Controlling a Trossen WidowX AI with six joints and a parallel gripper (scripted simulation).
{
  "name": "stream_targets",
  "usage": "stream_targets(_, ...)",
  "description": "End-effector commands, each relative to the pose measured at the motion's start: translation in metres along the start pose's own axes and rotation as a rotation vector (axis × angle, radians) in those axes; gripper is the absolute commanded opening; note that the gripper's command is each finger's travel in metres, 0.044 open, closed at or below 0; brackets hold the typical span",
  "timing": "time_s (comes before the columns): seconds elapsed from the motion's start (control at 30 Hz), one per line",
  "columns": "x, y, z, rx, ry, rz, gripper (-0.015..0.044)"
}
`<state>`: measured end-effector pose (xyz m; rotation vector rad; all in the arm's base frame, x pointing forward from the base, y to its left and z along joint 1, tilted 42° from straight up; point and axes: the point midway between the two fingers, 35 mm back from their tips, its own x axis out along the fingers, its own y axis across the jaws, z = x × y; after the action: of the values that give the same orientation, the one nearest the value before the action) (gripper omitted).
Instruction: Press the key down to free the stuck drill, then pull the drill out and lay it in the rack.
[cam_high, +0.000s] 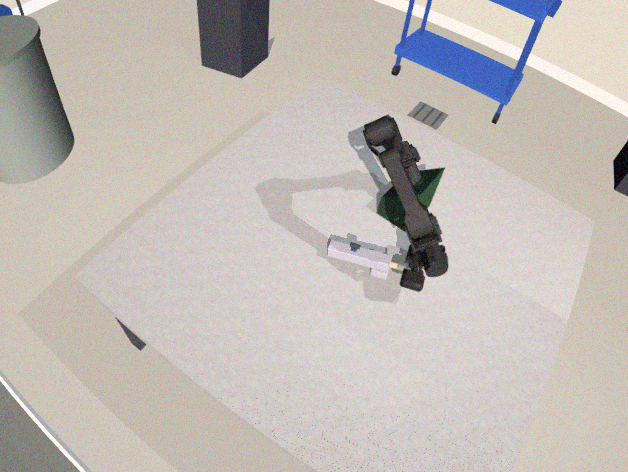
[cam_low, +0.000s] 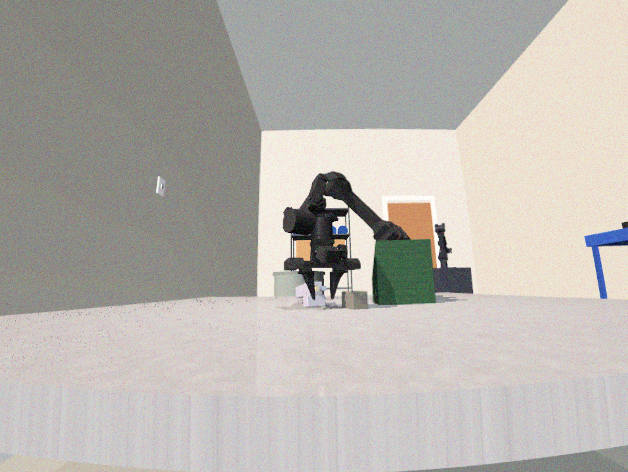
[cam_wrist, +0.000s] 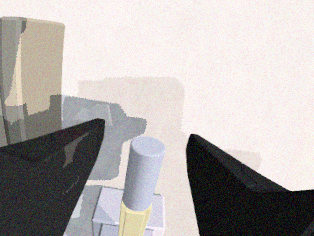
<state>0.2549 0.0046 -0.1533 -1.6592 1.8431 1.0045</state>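
Observation:
A pale block-shaped housing (cam_high: 355, 253) (cam_low: 306, 297) (cam_wrist: 107, 210) lies on the table, with a small dark key (cam_high: 353, 246) on its top. The drill (cam_wrist: 141, 181), a grey cylinder with a yellow section, sticks out of the housing's end; it also shows in the top view (cam_high: 395, 264). My gripper (cam_high: 407, 270) (cam_low: 322, 289) (cam_wrist: 147, 134) is low at that end. Its fingers stand apart on either side of the drill's grey tip without touching it. A beige block (cam_wrist: 29, 68) (cam_low: 354, 299), which may be the rack, stands just beside the housing.
A green wedge-shaped block (cam_high: 432, 183) (cam_low: 403, 271) stands by the arm's base. On the floor around the table are a grey cylinder (cam_high: 25, 101), a dark pillar (cam_high: 233, 35) and a blue cart (cam_high: 456, 58).

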Motion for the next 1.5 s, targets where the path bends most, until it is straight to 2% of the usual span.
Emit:
stream_targets(0.0, 0.0, 0.0, -0.001, -0.002, 0.001, -0.001, 0.0315)
stream_targets(0.17, 0.002, -0.001, -0.004, 0.001, -0.001, -0.002, 0.044)
stream_targets(1.4, 0.008, 0.0, -0.017, 0.001, 0.001, -0.001, 0.044)
stream_targets(1.47, 0.006, -0.002, -0.016, 0.008, -0.005, -0.004, 0.0387)
